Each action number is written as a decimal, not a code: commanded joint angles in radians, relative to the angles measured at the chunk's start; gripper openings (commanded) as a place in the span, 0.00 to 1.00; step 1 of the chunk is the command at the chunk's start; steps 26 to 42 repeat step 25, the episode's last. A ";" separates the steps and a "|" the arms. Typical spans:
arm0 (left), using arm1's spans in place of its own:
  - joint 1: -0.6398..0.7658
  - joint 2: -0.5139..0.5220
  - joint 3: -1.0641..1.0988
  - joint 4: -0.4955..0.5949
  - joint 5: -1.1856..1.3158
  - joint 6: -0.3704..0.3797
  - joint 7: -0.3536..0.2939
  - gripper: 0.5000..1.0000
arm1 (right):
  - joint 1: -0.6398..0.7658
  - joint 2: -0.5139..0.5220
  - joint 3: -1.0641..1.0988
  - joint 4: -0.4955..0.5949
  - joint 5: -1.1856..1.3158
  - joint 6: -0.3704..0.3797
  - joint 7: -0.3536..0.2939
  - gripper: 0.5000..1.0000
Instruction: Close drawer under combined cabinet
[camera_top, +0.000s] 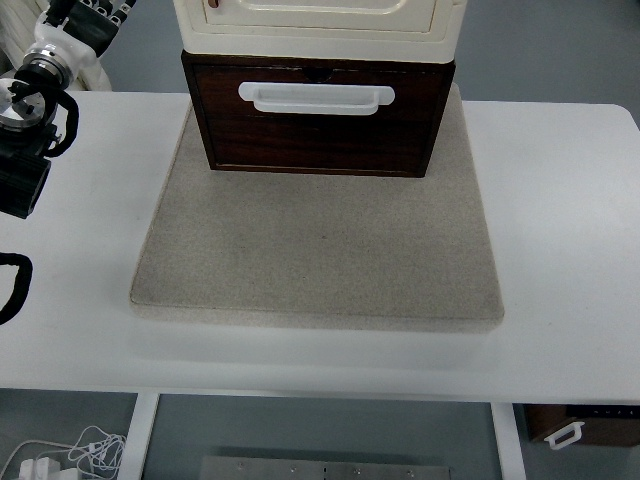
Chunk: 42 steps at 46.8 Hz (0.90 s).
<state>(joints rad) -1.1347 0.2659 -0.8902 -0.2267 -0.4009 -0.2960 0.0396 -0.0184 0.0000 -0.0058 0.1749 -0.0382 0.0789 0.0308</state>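
Drawer: I see the dark wooden drawer (318, 115) at the top centre of the frame, under the cream cabinet (318, 22). Its front seems to sit flush in its frame, so I judge it fully shut.
Handle: a white bar handle (316, 97) sits across the upper part of the drawer front, with nothing touching it.
Base: the unit stands at the far edge of a grey mat (318, 250) on the white tabletop (560, 200).
Left robot hand: the left robot hand (85, 25) is in the upper left corner, well apart from the drawer. It holds nothing; whether its fingers are spread or curled I cannot tell.
Right arm: not in the frame.
Progress: I judge the task done; the drawer is shut and the left hand is clear of it.
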 joint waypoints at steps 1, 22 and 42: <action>0.003 -0.010 -0.001 0.003 -0.003 0.000 -0.003 1.00 | 0.000 0.000 -0.002 0.000 -0.002 -0.001 0.000 0.90; 0.032 -0.031 -0.001 0.000 -0.003 0.000 -0.013 1.00 | 0.000 0.000 0.000 0.002 -0.003 0.002 0.000 0.90; 0.038 -0.031 -0.001 0.000 -0.003 -0.002 -0.013 1.00 | 0.000 0.000 0.000 0.003 -0.005 0.004 0.000 0.90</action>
